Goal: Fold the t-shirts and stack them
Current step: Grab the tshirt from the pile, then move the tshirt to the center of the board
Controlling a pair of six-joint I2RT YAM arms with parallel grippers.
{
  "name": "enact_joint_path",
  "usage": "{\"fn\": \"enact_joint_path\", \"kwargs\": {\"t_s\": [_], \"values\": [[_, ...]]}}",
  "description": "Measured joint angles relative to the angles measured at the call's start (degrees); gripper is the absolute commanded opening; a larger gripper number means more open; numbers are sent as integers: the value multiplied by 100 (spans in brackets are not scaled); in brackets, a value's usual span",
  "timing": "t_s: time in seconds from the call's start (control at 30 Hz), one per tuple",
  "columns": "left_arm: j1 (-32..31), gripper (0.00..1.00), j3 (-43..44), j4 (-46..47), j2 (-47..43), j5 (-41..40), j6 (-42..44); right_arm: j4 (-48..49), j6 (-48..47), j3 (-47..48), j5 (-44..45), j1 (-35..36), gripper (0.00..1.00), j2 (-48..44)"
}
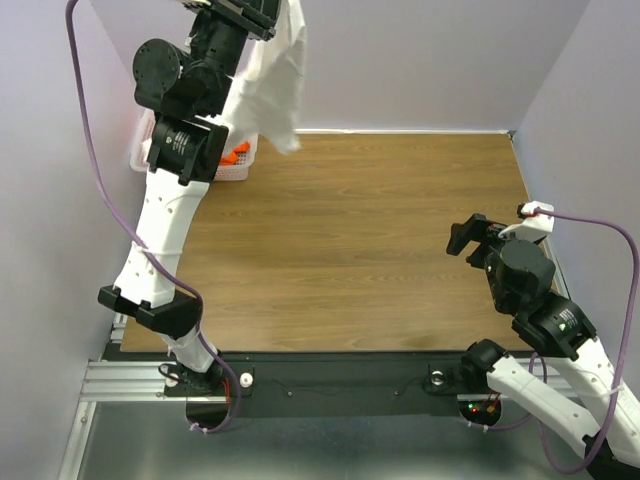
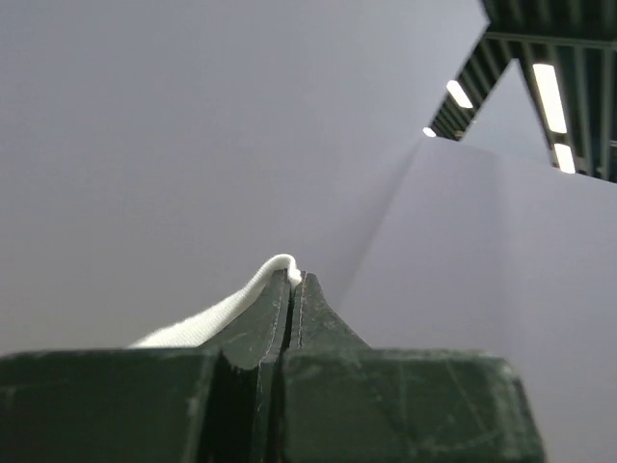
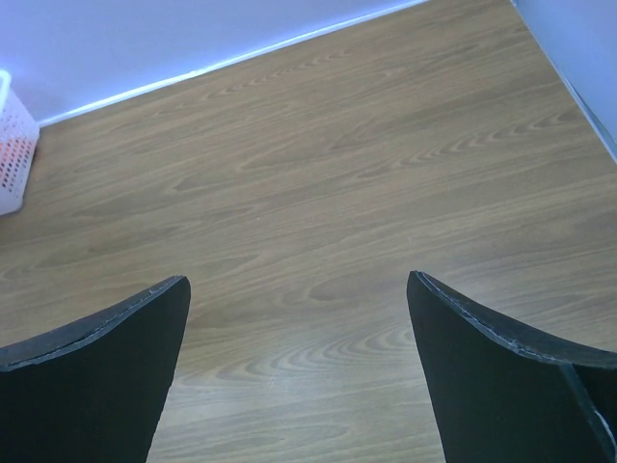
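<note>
While the left jaws, pressed tight on a fold of the white t-shirt (image 1: 272,75), hold it high above the far left corner of the wood-grain surface (image 1: 380,230), the garment hangs bunched and clear of the boards. The right jaws stand spread wide and empty over the near right side, well apart from the cloth. To do this step well, the shirt likely needs carrying toward the open middle and lowering slowly so it spreads flat, with the free arm ready to catch a hanging edge and draw out creases. Below the raised arm, a white perforated basket (image 3: 13,106) sits at the far left edge, the orange t-shirt (image 1: 236,155) inside it, not yet taken out.
</note>
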Motion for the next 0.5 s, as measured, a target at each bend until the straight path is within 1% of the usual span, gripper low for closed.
{"fn": "enact_joint_path", "kwargs": {"t_s": [0.13,0.2,0.33,0.5], "values": [[-507,0,127,188,-31,201,103,2,-52,0,-9,0,100,0],[-660,0,127,184,24,291,101,2,-66,0,-20,0,100,-7],[-798,0,125,125,227,616,-39,4,-68,-4,-92,0,100,-109],[-811,0,28,-66,407,964,-190,52,-72,-42,-173,0,100,-341]]}}
